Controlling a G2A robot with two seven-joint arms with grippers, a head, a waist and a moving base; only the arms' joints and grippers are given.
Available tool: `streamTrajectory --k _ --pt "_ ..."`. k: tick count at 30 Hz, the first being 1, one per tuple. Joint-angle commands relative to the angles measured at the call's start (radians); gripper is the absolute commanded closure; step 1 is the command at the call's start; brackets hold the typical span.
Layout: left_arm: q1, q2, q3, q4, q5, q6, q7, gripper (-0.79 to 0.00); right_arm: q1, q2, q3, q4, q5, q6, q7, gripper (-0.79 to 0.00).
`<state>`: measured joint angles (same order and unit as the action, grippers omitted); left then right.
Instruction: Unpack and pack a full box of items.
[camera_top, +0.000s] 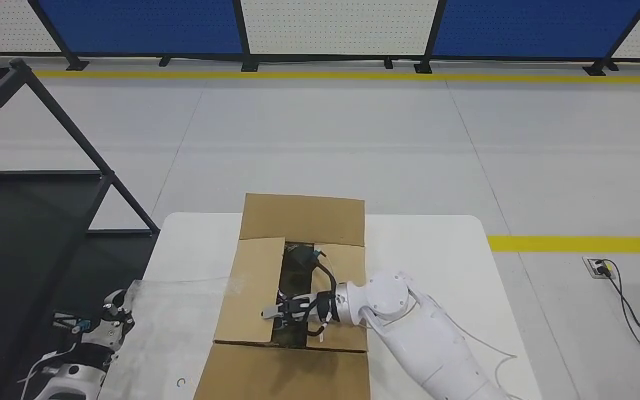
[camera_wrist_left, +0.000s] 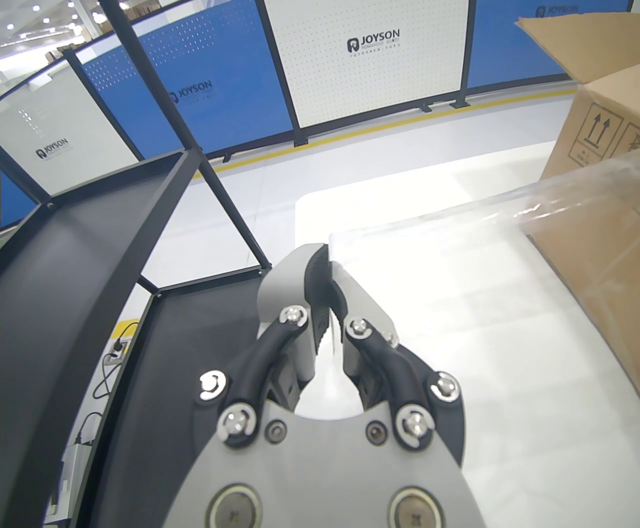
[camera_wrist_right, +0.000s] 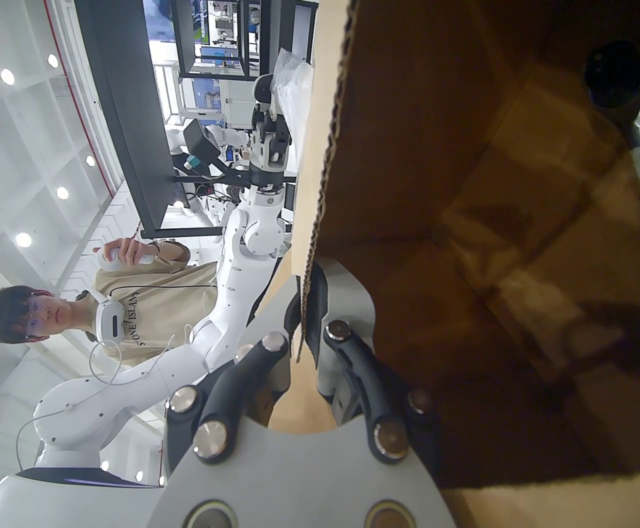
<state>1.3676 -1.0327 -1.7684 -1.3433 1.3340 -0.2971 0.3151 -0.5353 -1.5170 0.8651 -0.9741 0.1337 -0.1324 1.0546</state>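
An open cardboard box (camera_top: 303, 214) stands in the middle of the white table (camera_top: 430, 250). My right gripper (camera_top: 276, 312) is over the box opening, shut on the edge of the box's left flap (camera_wrist_right: 320, 165); the corrugated edge runs between its pads (camera_wrist_right: 314, 305). Dark items (camera_top: 300, 264) lie inside the box, and a black round thing (camera_wrist_right: 611, 75) shows deep in it. My left gripper (camera_wrist_left: 329, 272) is at the table's left edge, shut on a corner of a clear plastic sheet (camera_wrist_left: 500, 280). The sheet (camera_top: 185, 298) stretches from there to the box's side.
A black metal shelf frame (camera_top: 60, 225) stands just left of the table, close to my left gripper (camera_top: 112, 308); its tray (camera_wrist_left: 70, 250) is beside the fingers. Blue and white partition panels (camera_top: 340, 25) close off the far floor. Bare tabletop lies right of the box.
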Motion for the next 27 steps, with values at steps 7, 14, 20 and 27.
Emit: streamTrajectory --k 7,14,20,27 --pt "-0.001 -0.001 0.004 0.004 0.003 0.0 -0.006 -0.372 -0.002 0.0 -0.001 -0.002 -0.001 0.0 -0.003 0.0" --pt "-0.004 -0.002 0.006 0.008 0.007 0.001 -0.011 -0.394 -0.002 -0.001 -0.003 -0.003 0.0 0.0 -0.001 0.0" --pt "-0.001 -0.002 0.008 0.01 0.014 -0.001 -0.013 -0.496 -0.002 -0.001 -0.004 -0.003 -0.001 0.0 0.001 0.0" --pt "0.008 -0.003 0.009 0.012 0.026 0.0 -0.015 -0.533 0.002 -0.002 -0.006 0.001 0.001 -0.002 0.005 0.0"
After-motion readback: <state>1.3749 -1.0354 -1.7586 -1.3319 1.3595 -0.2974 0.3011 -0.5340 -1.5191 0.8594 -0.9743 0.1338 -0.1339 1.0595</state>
